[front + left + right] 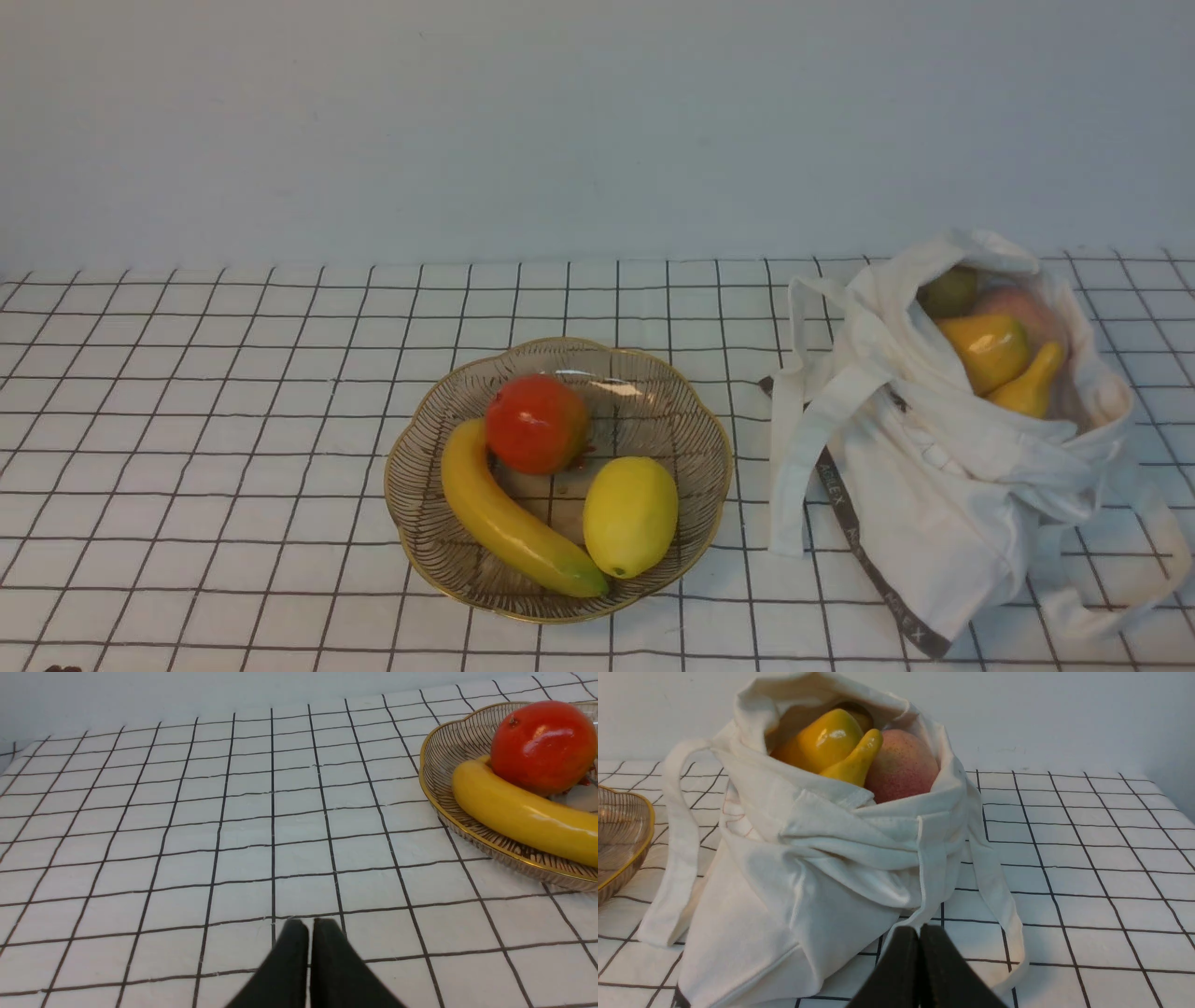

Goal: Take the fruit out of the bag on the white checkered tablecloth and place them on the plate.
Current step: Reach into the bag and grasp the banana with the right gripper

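The white cloth bag [943, 467] slumps on the white checkered tablecloth [205, 439] at the right, mouth open. Inside show a yellow-orange piece [986, 349], a small yellow piece [1032, 383], a greenish piece [950, 291] and a pinkish peach-like ball [1013, 303]; the ball also shows in the right wrist view [901, 765]. The plate [439, 439] at centre holds a long yellow banana [504, 518], a red-orange round fruit [535, 425] and a lemon [631, 515]. My left gripper [310, 924] is shut, empty, low over bare cloth left of the plate [448, 746]. My right gripper [919, 929] is shut, empty, just before the bag [808, 868].
The bag's long strap handles [794, 439] hang onto the cloth between bag and plate; another strap [999, 900] loops beside my right gripper. A plain pale wall [597, 121] rises behind the table. Neither arm shows in the front view.
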Robot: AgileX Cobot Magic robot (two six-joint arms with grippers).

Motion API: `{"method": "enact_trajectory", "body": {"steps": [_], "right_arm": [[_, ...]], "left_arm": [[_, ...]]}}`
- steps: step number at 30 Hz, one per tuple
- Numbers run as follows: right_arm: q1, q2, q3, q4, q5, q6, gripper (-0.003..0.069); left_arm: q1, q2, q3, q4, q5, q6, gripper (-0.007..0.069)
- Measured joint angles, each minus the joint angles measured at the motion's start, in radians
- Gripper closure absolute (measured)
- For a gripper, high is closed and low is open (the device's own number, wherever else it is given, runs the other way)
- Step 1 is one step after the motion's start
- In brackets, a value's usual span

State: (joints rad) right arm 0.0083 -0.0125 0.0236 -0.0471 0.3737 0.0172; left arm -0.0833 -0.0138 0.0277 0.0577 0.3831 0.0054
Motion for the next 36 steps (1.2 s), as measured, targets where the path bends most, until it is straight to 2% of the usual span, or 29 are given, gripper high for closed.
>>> {"method": "enact_trajectory", "body": {"steps": [23, 27, 32, 34, 36], "right_arm": [[0.000, 0.000, 0.000, 0.001, 0.000, 0.001, 0.0671], [0.000, 0.000, 0.006, 0.197, -0.087, 0.075, 0.0671], [0.000, 0.000, 0.006, 0.562, -0.315, 0.217, 0.0671], [0.000, 0.000, 0.006, 0.678, -0.383, 0.229, 0.0671], [0.000, 0.000, 0.006, 0.732, -0.427, 0.198, 0.0671]], "left_arm": [[0.000, 0.000, 0.000, 0.000, 0.000, 0.000, 0.0632], [0.000, 0.000, 0.000, 0.000, 0.000, 0.000, 0.0632], [0.000, 0.000, 0.000, 0.000, 0.000, 0.000, 0.0632], [0.000, 0.000, 0.000, 0.000, 0.000, 0.000, 0.0632], [0.000, 0.000, 0.000, 0.000, 0.000, 0.000, 0.0632]]}}
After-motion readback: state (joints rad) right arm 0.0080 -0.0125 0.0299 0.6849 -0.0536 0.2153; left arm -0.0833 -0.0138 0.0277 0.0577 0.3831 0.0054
